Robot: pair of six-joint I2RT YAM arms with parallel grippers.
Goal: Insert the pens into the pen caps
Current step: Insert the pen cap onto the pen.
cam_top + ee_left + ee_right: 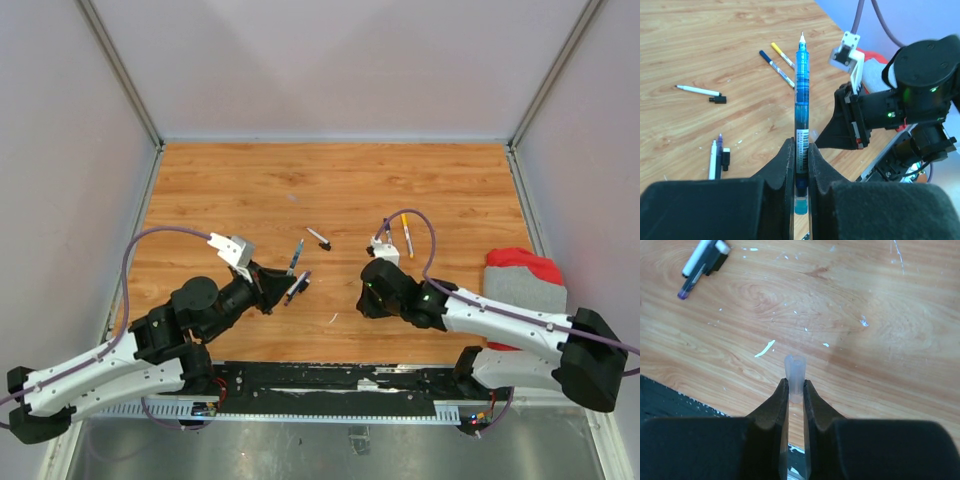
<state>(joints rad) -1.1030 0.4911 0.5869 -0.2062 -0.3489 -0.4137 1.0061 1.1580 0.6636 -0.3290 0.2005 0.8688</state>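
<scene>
Grip of the left pincer (801, 150) is tight on a clear blue pen (802, 90), whose white tip points away from the fingers. The right pincer (796, 385) is closed on a small translucent cap (795, 371), and it faces the desk from near. On the wooden desk (450, 190) lie a white pen (697, 90) with a black cap (717, 99) just beside its end, a yellow pen (782, 55) and a dark blue pen (776, 67) side by side, and two more pens (715, 159) next to another black cap (726, 159).

pen (801, 90) base hidden, cap (795, 372) perhaps blurred
</scene>
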